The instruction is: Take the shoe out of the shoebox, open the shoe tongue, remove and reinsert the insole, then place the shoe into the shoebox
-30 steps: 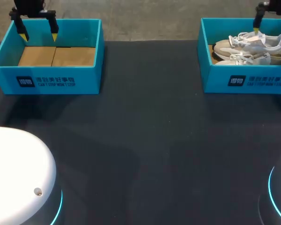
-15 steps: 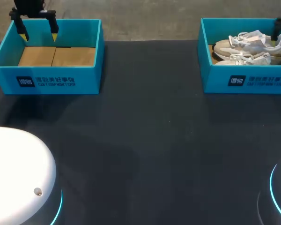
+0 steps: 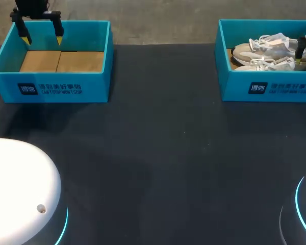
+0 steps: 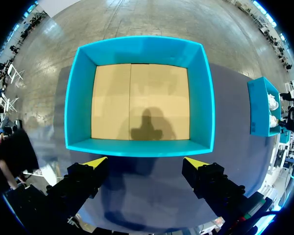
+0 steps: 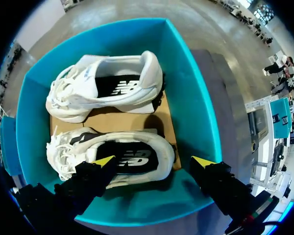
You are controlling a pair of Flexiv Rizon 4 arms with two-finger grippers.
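Observation:
Two white sneakers lie side by side in the right blue shoebox (image 3: 265, 89), the far shoe (image 3: 265, 48) behind the near shoe (image 3: 268, 64). My right gripper (image 5: 154, 161) hangs open low over the near shoe (image 5: 63, 152), its fingers either side of the heel opening and not touching it. The far shoe (image 5: 103, 88) lies ahead of it. In the head view only one right fingertip (image 3: 297, 60) shows, over the shoes. My left gripper (image 3: 41, 38) is open above the front edge of the empty left shoebox (image 3: 56, 89).
The left shoebox (image 4: 206, 98) has a bare cardboard floor and lies ahead of my left gripper (image 4: 146, 161). The dark table (image 3: 163, 153) stretches between the two boxes. The right shoebox's walls (image 5: 196, 112) stand close around the shoes.
My right gripper has come down and to the right, from above the shoebox's back wall to low over the near shoe. The left arm has not moved.

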